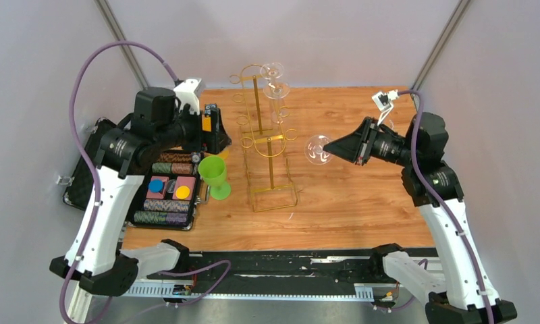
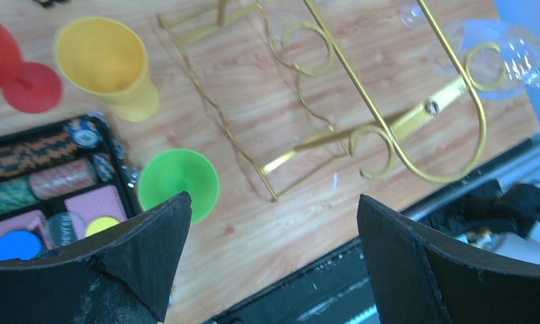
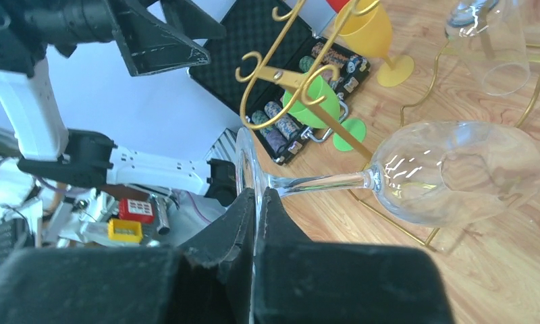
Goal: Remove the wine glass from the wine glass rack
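My right gripper (image 1: 331, 146) (image 3: 259, 196) is shut on the foot of a clear wine glass (image 1: 316, 149) (image 3: 456, 172). The glass hangs upside down in the air, bowl pointing down, just right of the lower arm of the gold wine glass rack (image 1: 271, 158) (image 3: 287, 74) and clear of its loops. Two more clear glasses (image 1: 275, 79) hang from the rack's upper arm. My left gripper (image 1: 217, 131) (image 2: 273, 198) is open and holds nothing. It hovers left of the rack (image 2: 389, 121), above a green cup (image 1: 214, 174).
An open black case of poker chips (image 1: 166, 192) lies at the left of the wooden table. A yellow cup (image 2: 109, 67) and a red cup (image 2: 17, 74) stand beyond the green cup (image 2: 178, 181). The black rail (image 1: 281, 264) runs along the near edge.
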Robot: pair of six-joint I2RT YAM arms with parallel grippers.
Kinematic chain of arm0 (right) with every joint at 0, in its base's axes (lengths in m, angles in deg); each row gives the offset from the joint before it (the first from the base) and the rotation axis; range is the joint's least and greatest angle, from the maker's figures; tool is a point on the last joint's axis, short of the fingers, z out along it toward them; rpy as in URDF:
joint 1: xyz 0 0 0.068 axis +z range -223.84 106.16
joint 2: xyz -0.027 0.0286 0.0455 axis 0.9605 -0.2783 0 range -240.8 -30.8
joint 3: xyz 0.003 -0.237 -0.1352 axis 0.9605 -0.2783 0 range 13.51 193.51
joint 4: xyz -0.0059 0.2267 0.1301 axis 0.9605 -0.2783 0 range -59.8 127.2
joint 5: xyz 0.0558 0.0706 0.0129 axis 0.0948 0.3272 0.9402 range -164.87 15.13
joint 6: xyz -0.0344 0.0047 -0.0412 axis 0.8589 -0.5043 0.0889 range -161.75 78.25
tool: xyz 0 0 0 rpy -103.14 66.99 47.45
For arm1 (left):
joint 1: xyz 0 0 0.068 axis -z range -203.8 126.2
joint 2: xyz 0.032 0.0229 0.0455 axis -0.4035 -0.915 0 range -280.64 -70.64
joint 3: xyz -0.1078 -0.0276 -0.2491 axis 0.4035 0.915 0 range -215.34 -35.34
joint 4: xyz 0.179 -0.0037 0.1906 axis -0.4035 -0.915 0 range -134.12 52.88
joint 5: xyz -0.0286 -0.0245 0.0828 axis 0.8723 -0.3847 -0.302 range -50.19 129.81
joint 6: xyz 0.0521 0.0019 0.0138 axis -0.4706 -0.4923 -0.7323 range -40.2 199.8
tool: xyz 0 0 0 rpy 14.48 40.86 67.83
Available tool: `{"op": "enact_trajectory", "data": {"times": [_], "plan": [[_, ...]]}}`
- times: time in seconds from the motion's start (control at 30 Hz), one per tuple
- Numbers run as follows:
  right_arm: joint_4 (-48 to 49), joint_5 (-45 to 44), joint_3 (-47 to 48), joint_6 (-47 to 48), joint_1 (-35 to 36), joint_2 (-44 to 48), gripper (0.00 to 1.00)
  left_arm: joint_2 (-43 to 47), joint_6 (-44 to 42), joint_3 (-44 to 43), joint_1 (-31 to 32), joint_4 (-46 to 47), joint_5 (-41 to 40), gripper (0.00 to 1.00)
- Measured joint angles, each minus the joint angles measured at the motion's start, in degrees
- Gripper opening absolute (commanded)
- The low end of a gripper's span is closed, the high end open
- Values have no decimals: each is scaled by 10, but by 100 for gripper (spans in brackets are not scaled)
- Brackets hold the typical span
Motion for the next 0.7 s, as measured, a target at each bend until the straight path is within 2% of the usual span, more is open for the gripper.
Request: {"op": "enact_trajectory", "data": {"times": [0.17,0.4,0.7], "plan": [[-12,10,-25,57,39,46,0,58,31,91,0,27,64,100],[-43,-18,-54,137,202,80,0,113,92,193,0,47,118,100],[-66,-67,-62,190,354,72,0,195,163,272,0,82,186,100]]}}
